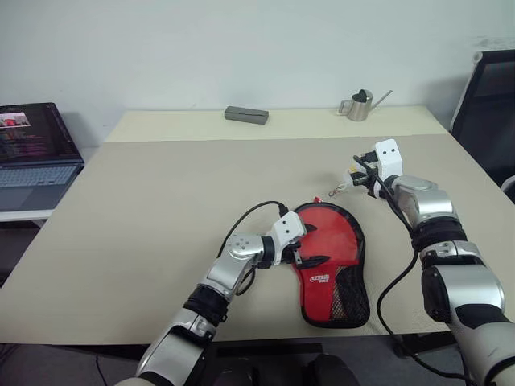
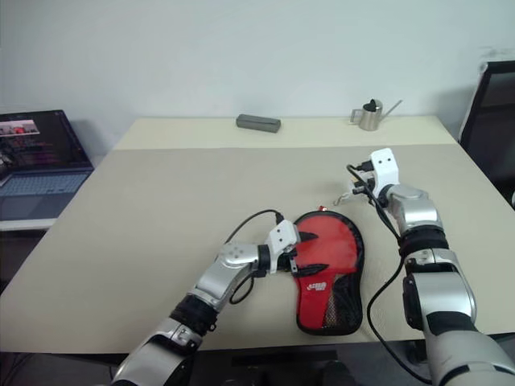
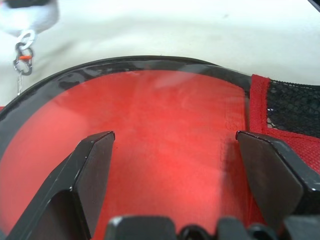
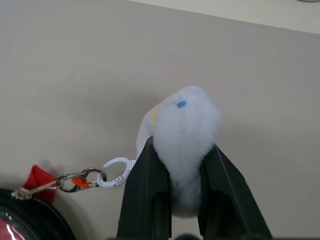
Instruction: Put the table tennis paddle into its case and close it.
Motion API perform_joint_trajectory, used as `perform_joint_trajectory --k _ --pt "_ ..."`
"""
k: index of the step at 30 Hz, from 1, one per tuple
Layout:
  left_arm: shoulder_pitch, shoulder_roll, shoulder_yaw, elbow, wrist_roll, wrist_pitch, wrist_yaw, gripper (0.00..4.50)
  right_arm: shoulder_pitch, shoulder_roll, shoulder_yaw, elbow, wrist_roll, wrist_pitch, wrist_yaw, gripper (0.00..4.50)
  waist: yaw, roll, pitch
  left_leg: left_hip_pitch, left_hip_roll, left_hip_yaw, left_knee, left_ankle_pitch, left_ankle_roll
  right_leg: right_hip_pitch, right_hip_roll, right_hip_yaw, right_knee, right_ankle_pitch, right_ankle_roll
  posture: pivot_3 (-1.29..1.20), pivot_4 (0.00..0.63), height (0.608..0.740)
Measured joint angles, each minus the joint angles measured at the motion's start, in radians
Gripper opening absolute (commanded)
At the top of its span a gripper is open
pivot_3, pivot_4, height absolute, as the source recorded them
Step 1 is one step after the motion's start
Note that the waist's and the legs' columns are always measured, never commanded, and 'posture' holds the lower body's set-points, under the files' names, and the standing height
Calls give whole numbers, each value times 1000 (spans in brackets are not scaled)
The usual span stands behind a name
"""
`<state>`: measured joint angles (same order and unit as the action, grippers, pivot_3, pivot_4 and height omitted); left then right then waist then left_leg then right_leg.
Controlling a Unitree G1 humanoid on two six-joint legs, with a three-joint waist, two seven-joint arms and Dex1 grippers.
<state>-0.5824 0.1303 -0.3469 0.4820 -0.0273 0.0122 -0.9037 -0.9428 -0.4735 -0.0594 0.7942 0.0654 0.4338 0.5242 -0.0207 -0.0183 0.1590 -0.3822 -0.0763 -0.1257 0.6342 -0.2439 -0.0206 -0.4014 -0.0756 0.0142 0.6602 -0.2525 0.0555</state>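
Observation:
The red case (image 1: 331, 256) with its black mesh pocket lies flat near the table's front edge. The table tennis paddle is hidden. My left gripper (image 1: 299, 245) stands open at the case's left side, its fingers (image 3: 92, 165) spread over the red face (image 3: 165, 130). My right gripper (image 1: 355, 178), up and to the right of the case, is shut on the white fluffy zipper charm (image 4: 185, 117). A small chain and clip (image 4: 82, 178) run taut from the charm back to the case's top edge (image 1: 319, 200).
A grey rectangular box (image 1: 246, 114) and a small metal watering can (image 1: 360, 105) stand at the far edge of the beige table (image 1: 161, 209). An open laptop (image 1: 32, 149) sits off to the left. A black chair (image 1: 491, 104) is at the right.

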Motion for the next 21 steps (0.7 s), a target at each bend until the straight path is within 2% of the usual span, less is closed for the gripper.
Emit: perform_joint_trajectory --k 10,21 --pt "-15 -20 -11 37 5 -10 19 4246 240 -136 -75 -353 75 218 20 222 17 2 -1 3 0 -4 2 0 0 8 0 -4 -4 0 1 0 150 740" --pt "-43 -46 -31 77 19 -27 15 4246 515 -197 -206 -740 184 465 -2 222 35 4 -2 2 -1 -8 3 -2 3 15 -1 -9 -15 1 5 0 150 740"
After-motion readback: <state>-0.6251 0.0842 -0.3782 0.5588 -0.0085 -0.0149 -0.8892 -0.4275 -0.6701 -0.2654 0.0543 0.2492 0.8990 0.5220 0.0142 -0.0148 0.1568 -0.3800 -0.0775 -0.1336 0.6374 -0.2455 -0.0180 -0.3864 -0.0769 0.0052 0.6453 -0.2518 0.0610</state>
